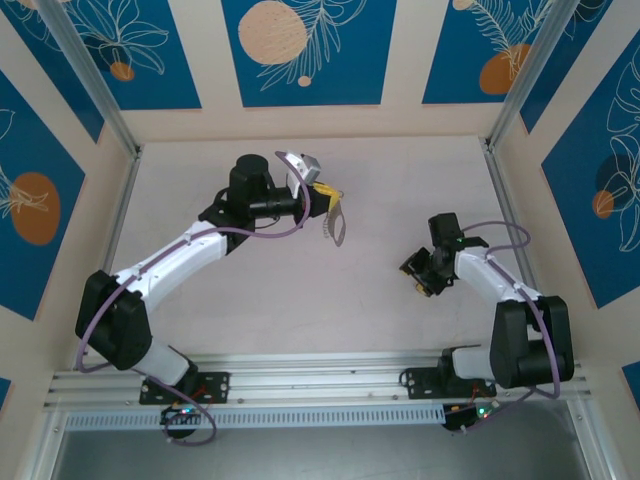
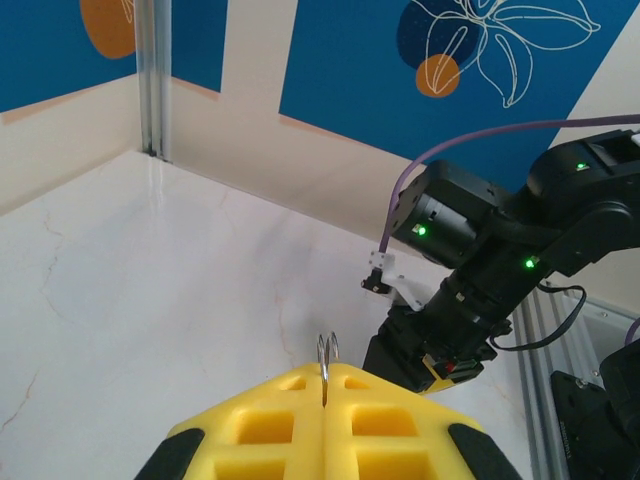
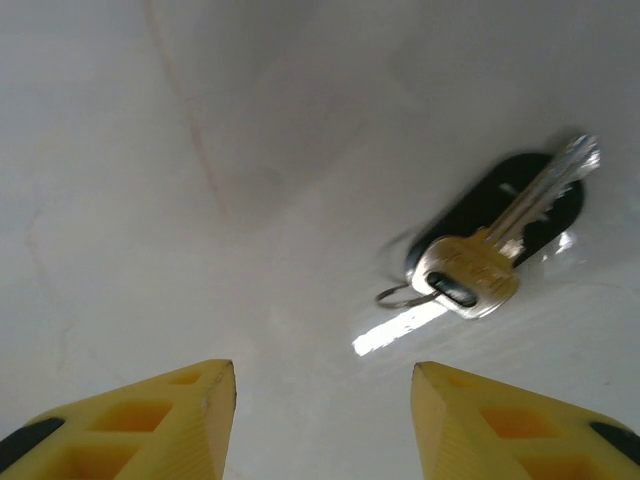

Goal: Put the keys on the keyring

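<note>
Although the left fingers are clamped on the keyring, the parted, empty right fingers hover just short of the key lying unthreaded on the table, so pickup and threading look undone.

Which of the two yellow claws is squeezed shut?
The left gripper: its yellow fingers press together on the thin wire keyring. The right gripper stands open above a key lying on the table.
</note>
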`<state>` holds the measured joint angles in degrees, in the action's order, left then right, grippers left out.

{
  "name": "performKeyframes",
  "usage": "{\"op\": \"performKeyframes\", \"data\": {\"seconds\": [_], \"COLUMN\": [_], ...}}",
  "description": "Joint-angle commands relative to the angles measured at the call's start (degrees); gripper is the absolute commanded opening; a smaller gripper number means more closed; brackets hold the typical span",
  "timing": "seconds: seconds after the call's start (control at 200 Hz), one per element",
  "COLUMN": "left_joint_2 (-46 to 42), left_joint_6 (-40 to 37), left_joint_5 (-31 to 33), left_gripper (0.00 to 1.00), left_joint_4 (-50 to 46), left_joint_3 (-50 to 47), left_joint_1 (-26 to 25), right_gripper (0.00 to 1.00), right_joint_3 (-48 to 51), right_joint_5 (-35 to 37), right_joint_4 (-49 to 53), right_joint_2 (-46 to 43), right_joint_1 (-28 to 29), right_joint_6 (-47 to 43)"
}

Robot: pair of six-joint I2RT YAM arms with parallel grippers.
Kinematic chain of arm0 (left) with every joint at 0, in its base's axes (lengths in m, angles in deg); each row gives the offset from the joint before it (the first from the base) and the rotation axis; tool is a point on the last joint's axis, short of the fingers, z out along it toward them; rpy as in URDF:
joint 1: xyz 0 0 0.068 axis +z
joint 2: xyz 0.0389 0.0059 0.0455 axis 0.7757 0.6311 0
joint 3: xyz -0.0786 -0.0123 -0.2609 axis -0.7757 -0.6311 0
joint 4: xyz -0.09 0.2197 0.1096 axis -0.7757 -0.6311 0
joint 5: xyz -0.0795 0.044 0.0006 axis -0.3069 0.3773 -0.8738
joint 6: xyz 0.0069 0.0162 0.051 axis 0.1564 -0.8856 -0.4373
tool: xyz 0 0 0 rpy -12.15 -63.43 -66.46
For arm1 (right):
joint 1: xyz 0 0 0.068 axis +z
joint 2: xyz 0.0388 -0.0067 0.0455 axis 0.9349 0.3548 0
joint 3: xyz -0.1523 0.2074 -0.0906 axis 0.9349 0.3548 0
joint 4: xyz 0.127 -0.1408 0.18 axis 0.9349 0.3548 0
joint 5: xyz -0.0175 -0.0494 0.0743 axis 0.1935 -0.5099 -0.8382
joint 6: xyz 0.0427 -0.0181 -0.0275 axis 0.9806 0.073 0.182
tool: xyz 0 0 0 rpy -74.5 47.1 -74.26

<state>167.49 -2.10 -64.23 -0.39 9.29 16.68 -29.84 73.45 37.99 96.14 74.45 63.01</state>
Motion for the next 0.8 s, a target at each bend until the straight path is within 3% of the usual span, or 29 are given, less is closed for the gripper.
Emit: {"op": "performKeyframes", "data": {"seconds": [0.0, 0.385, 0.795], "left_joint_2": [-0.2, 0.2, 1.1], "left_joint_6": [-0.7, -0.8, -0.2], "left_joint_5": [-0.9, -1.1, -1.5], "left_gripper": [0.0, 0.0, 0.0], "left_joint_4": [1.8, 1.6, 2.2], "left_joint_3": [0.0, 0.2, 0.6], "left_joint_1": [-0.3, -0.3, -0.3], "right_gripper": [0.5, 0.47, 0.31], "right_joint_3": [0.1, -1.5, -0.9], "right_joint_5": [3.0, 2.5, 0.8], "right_joint_4": [0.3, -2.0, -3.4], "right_joint_2": [1.9, 6.5, 5.9], "right_joint_1": [-0.5, -3.5, -5.1], "right_joint_6": [3.0, 2.9, 1.9]}}
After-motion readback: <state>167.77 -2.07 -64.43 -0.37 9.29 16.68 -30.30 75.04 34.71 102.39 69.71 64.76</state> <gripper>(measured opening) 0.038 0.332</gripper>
